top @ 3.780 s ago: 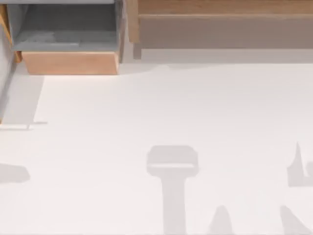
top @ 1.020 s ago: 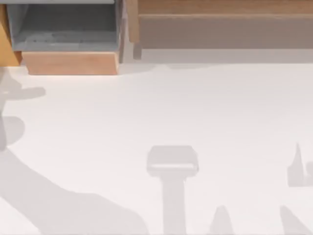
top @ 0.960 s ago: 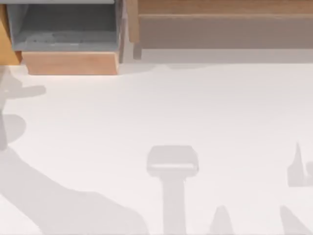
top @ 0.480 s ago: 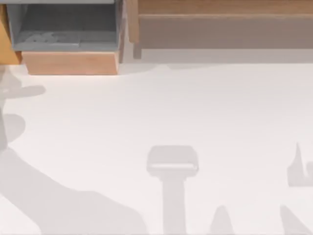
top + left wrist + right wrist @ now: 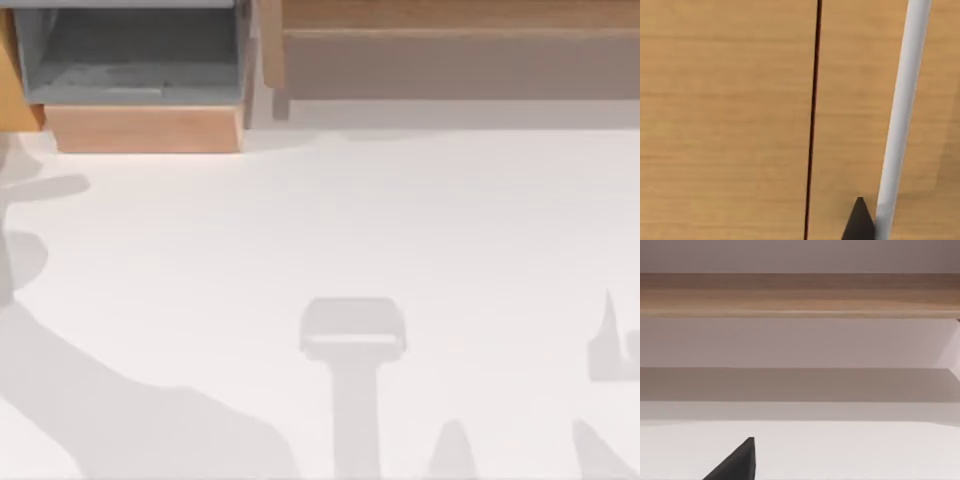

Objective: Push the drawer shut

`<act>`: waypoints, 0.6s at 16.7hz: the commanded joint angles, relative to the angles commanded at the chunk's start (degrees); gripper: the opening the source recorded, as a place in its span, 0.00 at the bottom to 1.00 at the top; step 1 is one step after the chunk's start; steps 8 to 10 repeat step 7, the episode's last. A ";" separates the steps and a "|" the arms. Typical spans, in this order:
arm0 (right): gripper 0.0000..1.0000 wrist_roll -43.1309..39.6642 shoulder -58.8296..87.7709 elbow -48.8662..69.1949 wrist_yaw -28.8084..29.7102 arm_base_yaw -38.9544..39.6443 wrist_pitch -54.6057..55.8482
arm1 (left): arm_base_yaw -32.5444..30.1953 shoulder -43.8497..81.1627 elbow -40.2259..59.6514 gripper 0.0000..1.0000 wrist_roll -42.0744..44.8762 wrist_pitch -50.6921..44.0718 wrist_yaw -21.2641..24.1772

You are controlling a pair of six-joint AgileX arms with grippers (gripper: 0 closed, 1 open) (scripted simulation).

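The boxy drawer (image 5: 140,90) with a light-brown wooden front panel, grey inner walls and grey floor stands pulled open at the far left corner of the white table (image 5: 400,230). To its right, along the far edge, runs the long wooden shelf slab (image 5: 450,20); the right wrist view shows this slab (image 5: 800,295) edge-on above the table. The left wrist view faces wooden panels (image 5: 725,120) split by a dark seam, with a pale grey bar (image 5: 900,120) beside one dark fingertip (image 5: 858,222); another dark fingertip (image 5: 737,462) shows in the right wrist view. Whether either gripper's fingers are apart or together, I cannot tell.
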 joint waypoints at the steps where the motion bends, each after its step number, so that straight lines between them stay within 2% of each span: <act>1: 1.00 0.00 0.00 0.00 0.00 0.00 0.00 | 0.00 0.00 0.00 0.98 0.00 0.00 0.00; 10: 1.00 0.00 0.00 0.00 0.00 0.00 0.00 | 0.00 0.00 0.00 1.00 0.00 0.00 0.00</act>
